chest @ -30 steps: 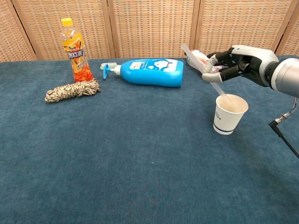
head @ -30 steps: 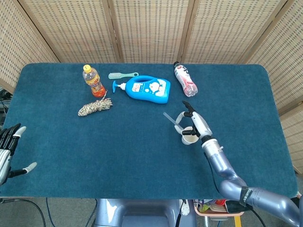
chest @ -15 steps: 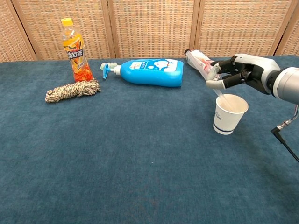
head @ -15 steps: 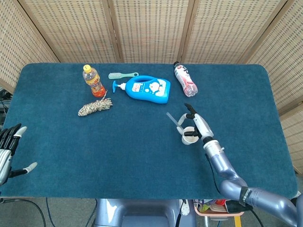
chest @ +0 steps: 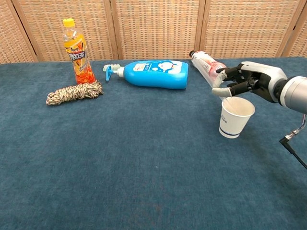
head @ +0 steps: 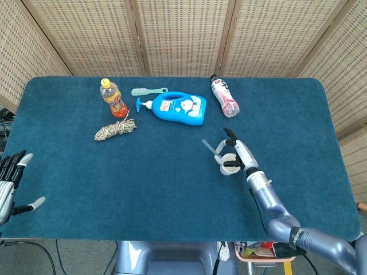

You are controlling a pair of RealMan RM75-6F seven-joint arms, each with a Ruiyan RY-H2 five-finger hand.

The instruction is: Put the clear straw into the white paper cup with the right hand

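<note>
The white paper cup (head: 229,167) (chest: 235,120) stands upright on the blue cloth, right of centre. My right hand (head: 238,150) (chest: 247,82) hovers just above its rim and pinches the clear straw (head: 209,145) (chest: 230,102). The straw is tilted, its lower end inside the cup and its upper end pointing up and to the left. In the chest view the straw's upper part is hard to pick out against the pink bottle behind it. My left hand (head: 10,183) rests at the table's near left corner, fingers spread, holding nothing.
Along the far side lie an orange drink bottle (head: 113,98) (chest: 76,51), a coil of rope (head: 115,129) (chest: 74,92), a green brush (head: 148,91), a blue pump bottle (head: 178,107) (chest: 153,73) on its side and a pink bottle (head: 224,96) (chest: 206,62).
My right hand has come down toward the cup with the straw, and the straw's lower end has sunk deeper into the cup. The left hand has stayed still.
</note>
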